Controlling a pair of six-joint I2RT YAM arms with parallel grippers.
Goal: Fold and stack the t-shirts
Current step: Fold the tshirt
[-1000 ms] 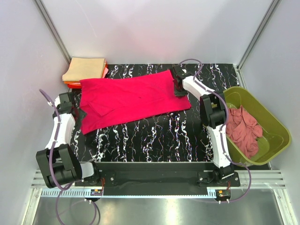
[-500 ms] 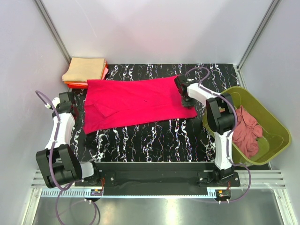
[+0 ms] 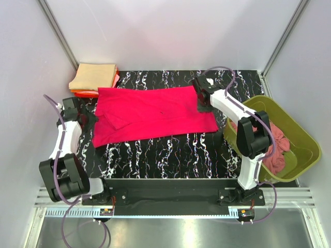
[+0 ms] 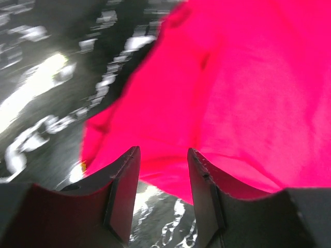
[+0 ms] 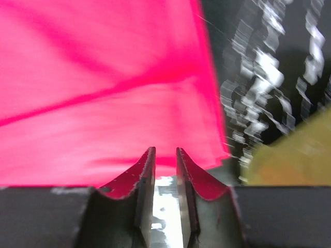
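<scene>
A bright crimson-pink t-shirt (image 3: 155, 113) lies spread flat across the black marbled table (image 3: 176, 155). My left gripper (image 3: 87, 118) is open at the shirt's left edge. In the left wrist view (image 4: 163, 151) the shirt (image 4: 232, 77) lies just beyond the fingertips, with bare table between them. My right gripper (image 3: 202, 101) is low at the shirt's right end. In the right wrist view (image 5: 165, 150) its jaws stand narrowly apart with only table between them, and the shirt's edge (image 5: 103, 93) is just past the tips. A dusty rose shirt (image 3: 276, 150) lies crumpled in the tub.
A stack of folded shirts (image 3: 93, 76), tan on top and orange-red below, sits at the back left corner. The olive-green tub (image 3: 289, 129) stands at the right edge and also shows in the right wrist view (image 5: 289, 155). White walls surround the table.
The crimson shirt has slid to the right and lies flatter. My right gripper has moved right and slightly toward the front along the shirt's end. My left gripper has shifted a little toward the shirt's left edge.
</scene>
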